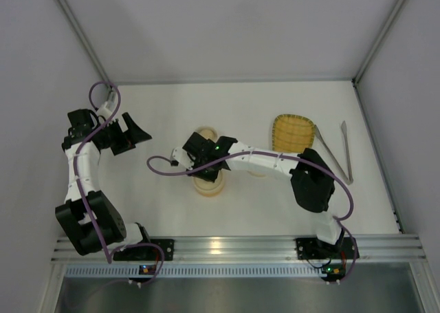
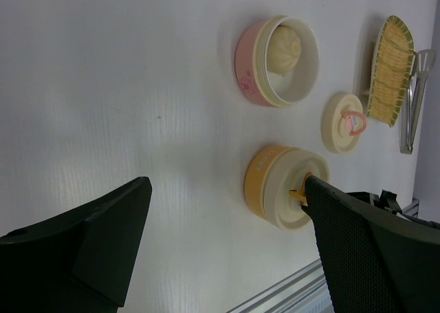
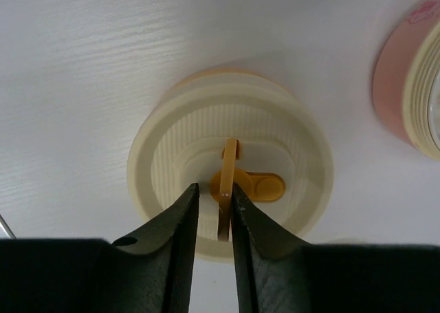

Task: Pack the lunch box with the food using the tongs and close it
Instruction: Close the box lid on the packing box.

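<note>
The lunch box is in two round parts. Its orange part (image 2: 265,182) carries a cream lid (image 3: 172,155) with an upright orange handle (image 3: 230,158). My right gripper (image 3: 214,189) straddles that handle, jaws slightly open, with a gap on the left side. The pink part (image 2: 258,65) stands uncovered with the food, a pale bun (image 2: 283,48), inside; its lid (image 2: 344,122) lies on the table. The tongs (image 1: 340,155) lie at the far right. My left gripper (image 1: 134,135) hovers wide open at the left, holding nothing.
A yellow woven tray (image 1: 293,133) lies just left of the tongs. The right arm stretches across the middle of the table. An aluminium rail (image 1: 227,247) runs along the near edge, and walls close the other sides.
</note>
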### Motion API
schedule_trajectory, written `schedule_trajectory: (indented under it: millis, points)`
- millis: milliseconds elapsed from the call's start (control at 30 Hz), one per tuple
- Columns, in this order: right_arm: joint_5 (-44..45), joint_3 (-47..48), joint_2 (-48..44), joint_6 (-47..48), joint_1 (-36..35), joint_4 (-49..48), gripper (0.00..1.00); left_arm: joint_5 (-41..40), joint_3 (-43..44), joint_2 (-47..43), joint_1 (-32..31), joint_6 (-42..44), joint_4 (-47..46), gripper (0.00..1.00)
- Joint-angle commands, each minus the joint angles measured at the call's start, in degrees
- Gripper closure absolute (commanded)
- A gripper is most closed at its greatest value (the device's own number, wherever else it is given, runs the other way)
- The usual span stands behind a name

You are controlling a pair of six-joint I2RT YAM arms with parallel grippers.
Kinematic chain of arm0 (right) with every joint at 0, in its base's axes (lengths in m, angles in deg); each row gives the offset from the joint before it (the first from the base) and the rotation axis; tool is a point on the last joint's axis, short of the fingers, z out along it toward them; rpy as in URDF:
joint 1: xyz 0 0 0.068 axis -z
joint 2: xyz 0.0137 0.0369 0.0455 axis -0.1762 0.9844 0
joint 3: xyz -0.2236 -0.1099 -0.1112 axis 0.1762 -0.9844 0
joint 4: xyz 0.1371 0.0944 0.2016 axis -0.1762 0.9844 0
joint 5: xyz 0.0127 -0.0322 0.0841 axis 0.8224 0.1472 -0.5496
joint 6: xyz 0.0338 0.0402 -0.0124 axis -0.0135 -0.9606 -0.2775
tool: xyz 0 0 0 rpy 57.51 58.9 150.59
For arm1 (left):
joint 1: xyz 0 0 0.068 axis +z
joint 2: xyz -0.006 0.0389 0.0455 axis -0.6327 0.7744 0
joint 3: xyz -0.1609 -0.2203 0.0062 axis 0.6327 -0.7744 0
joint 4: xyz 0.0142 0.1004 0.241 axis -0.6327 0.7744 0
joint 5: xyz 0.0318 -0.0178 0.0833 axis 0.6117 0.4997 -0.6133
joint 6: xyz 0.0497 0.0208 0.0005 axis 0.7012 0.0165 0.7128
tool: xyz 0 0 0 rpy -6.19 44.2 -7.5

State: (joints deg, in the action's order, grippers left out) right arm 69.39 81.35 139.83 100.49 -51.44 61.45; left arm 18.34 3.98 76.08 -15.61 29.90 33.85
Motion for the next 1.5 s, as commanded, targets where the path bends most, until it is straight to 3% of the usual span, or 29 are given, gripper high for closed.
schedule_trajectory:
  millis: [0,367,600,900,1033,1467]
  points:
    - [-1.6,-0.4,-1.9,0.2,0.1,-3.4,0.75,0.3,1.5,0.1,0.3,1.3,-1.2,0.02]
    - [-3.1,-0.9,-5.1,-0.5,1.3,-3.9,0.48,0.5,1.3,0.3,0.4,1.1,-1.4,0.02]
    - [-3.8,-3.0,-8.7,-0.5,2.0,-6.2,0.45,0.3,1.2,0.1,0.4,1.2,-1.4,0.02]
    - [-4.0,-4.8,-8.2,0.6,2.0,-7.5,0.32,0.4,1.6,0.7,0.4,0.9,-1.8,0.02]
    - [-3.5,-6.1,-7.1,0.9,2.2,-9.2,0.16,0.3,1.6,0.8,0.4,1.1,-1.8,0.02]
    - [-5.5,-7.9,-2.9,1.6,3.5,-11.1,0.12,-0.2,1.6,1.2,0.4,1.7,-1.7,0.02]
